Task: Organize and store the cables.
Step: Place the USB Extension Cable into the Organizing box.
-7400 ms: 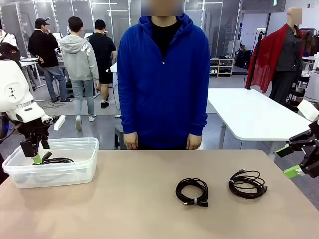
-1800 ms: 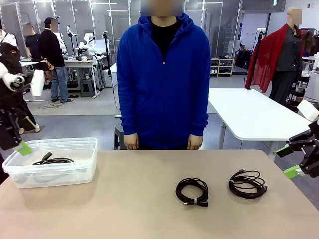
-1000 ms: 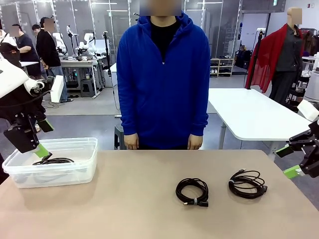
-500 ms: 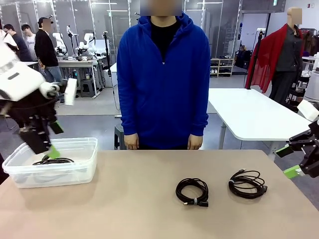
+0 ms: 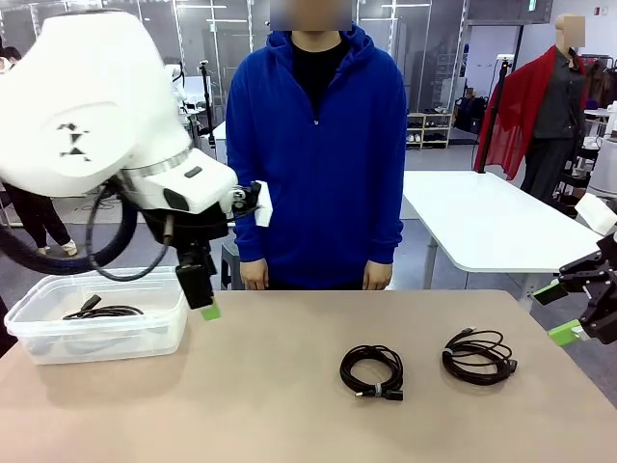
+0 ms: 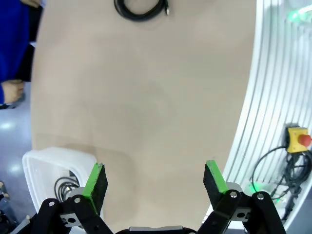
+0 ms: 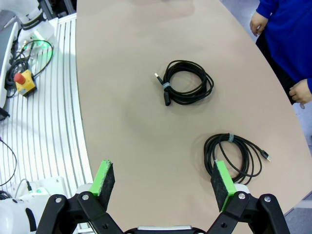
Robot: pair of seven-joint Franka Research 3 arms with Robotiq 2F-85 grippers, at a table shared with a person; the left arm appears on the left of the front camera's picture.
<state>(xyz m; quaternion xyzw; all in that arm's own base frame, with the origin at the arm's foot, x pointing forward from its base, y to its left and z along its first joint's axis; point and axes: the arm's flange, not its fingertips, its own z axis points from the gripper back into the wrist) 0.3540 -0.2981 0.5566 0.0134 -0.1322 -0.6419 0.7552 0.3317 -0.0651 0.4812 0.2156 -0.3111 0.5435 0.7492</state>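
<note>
- left pincer (image 6: pixel 155 178): fully spread, empty, above bench (image 5: pixel 241 405) beside bin (image 5: pixel 106 344).
- right pincer (image 7: pixel 163 184): fully spread, empty, 3 o'clock.
- first cable (image 5: pixel 104 312) in bin, 9 o'clock; second cable (image 5: pixel 371 371) and third cable (image 5: pixel 479 356) on bench, 4 o'clock.

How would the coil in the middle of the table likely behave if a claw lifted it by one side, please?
The middle coil would probably sag and flop, being thin cord. Its loops should mostly stay together, since a small tie seems to bind them. Lying flat, it seems unlikely to roll.
</note>
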